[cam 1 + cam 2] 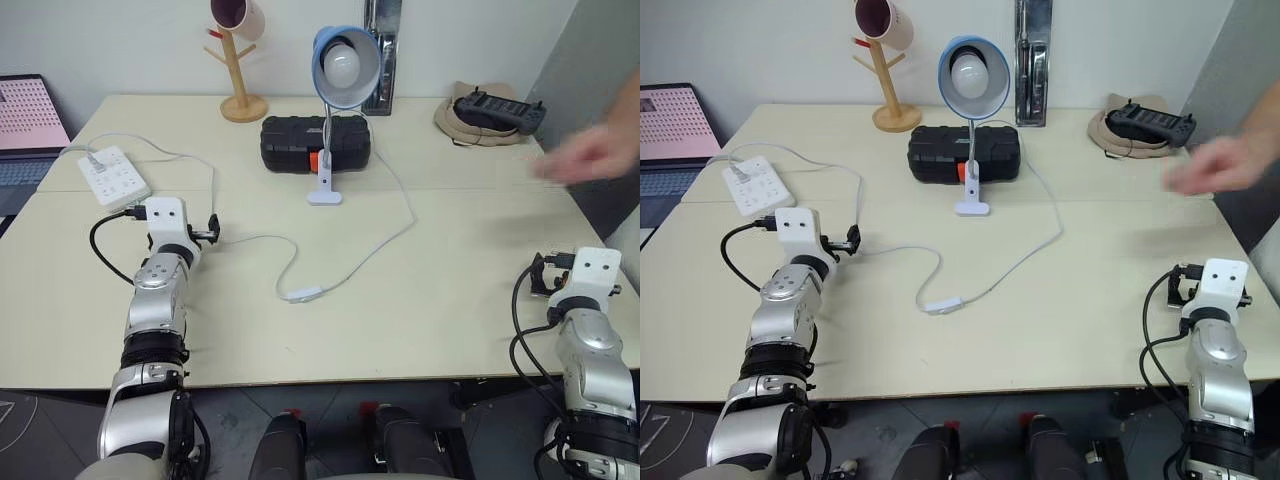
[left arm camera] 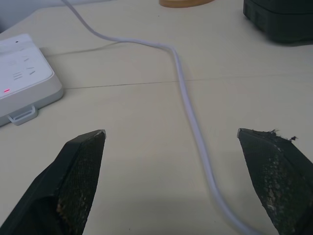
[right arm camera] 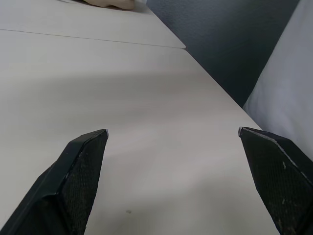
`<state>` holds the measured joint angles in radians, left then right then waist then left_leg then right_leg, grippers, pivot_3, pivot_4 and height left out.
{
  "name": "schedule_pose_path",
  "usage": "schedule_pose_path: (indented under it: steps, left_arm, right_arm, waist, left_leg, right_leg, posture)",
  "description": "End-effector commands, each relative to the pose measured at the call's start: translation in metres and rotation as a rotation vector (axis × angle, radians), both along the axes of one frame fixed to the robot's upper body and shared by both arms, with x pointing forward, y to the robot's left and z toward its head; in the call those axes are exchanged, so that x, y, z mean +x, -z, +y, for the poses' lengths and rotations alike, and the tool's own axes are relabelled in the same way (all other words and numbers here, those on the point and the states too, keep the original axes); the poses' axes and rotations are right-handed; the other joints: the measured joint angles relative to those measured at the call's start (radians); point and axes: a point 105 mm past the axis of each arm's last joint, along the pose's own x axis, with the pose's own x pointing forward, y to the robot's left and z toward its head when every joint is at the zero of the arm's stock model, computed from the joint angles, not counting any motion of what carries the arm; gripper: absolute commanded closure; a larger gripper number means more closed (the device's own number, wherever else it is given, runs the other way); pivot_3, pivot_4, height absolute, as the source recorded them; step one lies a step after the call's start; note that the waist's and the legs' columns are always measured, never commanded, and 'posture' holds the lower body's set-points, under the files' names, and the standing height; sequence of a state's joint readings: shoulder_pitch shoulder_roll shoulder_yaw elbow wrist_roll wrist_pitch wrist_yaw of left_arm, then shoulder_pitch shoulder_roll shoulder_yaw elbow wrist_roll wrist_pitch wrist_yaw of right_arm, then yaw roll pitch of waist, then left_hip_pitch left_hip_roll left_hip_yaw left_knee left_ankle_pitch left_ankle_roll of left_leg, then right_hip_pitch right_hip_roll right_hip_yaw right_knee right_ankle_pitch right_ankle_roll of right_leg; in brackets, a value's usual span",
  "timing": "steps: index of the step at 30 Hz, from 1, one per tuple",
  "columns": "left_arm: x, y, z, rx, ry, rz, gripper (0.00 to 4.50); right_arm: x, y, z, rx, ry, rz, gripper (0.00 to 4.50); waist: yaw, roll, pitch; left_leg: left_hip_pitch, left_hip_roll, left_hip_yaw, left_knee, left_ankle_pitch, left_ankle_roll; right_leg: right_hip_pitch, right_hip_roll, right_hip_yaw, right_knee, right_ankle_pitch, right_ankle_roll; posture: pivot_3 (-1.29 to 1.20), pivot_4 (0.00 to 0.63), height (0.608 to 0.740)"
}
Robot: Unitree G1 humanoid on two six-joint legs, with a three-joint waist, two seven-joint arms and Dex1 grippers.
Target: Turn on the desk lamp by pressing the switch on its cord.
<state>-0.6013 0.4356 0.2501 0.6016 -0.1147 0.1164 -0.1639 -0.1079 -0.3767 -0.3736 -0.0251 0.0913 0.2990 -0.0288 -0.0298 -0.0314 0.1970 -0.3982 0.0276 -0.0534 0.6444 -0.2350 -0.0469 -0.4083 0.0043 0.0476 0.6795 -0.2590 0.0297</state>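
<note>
Only the head camera catches the switch (image 1: pixel 304 294) lying slantwise mid-tabletop, while the wide-open left gripper (image 2: pixel 171 142) sees the cord (image 2: pixel 188 112); the right gripper (image 3: pixel 171 139) gapes too.

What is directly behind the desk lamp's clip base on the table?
A black hard case lies behind the desk lamp, whose stem and clip base cover part of its front. An orange part peeks out beside the stem; the rest is hidden.

Legible text, labels, brands, numbers: none. Power strip (image 2: pixel 19 73) carries faint grey markings, too small to read.
</note>
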Motion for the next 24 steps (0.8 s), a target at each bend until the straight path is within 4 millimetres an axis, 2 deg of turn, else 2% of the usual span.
schedule_pose_path:
  steps: [1,9,13,16,17,20,24]
  left_arm:
    - [0.004,-0.024,0.001,0.022,0.019,-0.077,0.0]
    - [0.003,-0.024,0.003,0.032,0.01,-0.082,0.0]
    - [0.004,-0.032,0.008,0.034,0.014,-0.094,0.0]
    - [0.006,-0.04,0.0,0.031,0.098,-0.097,0.0]
    - [0.007,-0.046,-0.004,0.04,0.142,-0.1,0.0]
    - [0.013,-0.062,-0.027,0.112,0.334,-0.071,0.0]
    - [0.007,-0.072,-0.061,0.204,0.634,0.013,0.0]
  right_arm:
    - [-0.004,-0.015,-0.003,-0.027,0.023,-0.055,0.03]
    - [0.001,-0.02,0.002,-0.038,0.001,-0.061,0.03]
    - [0.005,-0.021,0.009,-0.071,-0.048,-0.046,0.03]
    - [0.01,-0.028,0.018,-0.082,-0.113,-0.048,0.03]
    - [0.014,-0.031,0.027,-0.089,-0.181,-0.04,0.03]
    - [0.017,-0.034,0.077,-0.083,-0.529,0.032,0.03]
    - [-0.001,-0.044,0.13,-0.023,-0.901,0.097,0.03]
  waist:
    - [0.0,0.0,0.0]
    - [-0.001,0.0,0.0]
    - [-0.001,0.0,0.0]
    - [-0.001,0.0,0.0]
    - [-0.001,0.0,0.0]
    - [-0.002,0.0,0.0]
    - [-0.003,0.0,0.0]
  left_leg:
    - [0.0,0.0,0.0,0.0,0.0,0.0]
    - [0.0,0.0,0.0,0.0,0.0,0.0]
    - [0.0,0.0,0.0,0.0,0.0,0.0]
    - [0.0,0.0,0.0,0.0,0.0,0.0]
    - [0.0,0.0,0.0,0.0,0.0,0.0]
    - [0.0,0.0,0.0,0.0,0.0,0.0]
    - [0.0,0.0,-0.001,0.0,0.0,0.0]
  right_leg:
    - [0.0,0.0,0.0,0.0,0.0,0.0]
    - [0.0,0.0,0.0,0.0,0.0,0.0]
    - [0.0,0.0,0.0,0.0,0.0,0.0]
    - [0.0,0.0,0.0,0.0,0.0,0.0]
    - [0.0,0.0,0.0,0.0,0.0,0.0]
    - [0.0,0.0,0.0,0.0,0.0,0.0]
    - [0.0,0.002,-0.001,-0.001,0.0,0.0]
  posture:
    - [0.0,0.15,0.74]
    - [0.0,0.15,0.74]
    - [0.0,0.15,0.74]
    - [0.0,0.15,0.74]
    - [0.0,0.15,0.74]
    - [0.0,0.15,0.74]
    - [0.0,0.15,0.74]
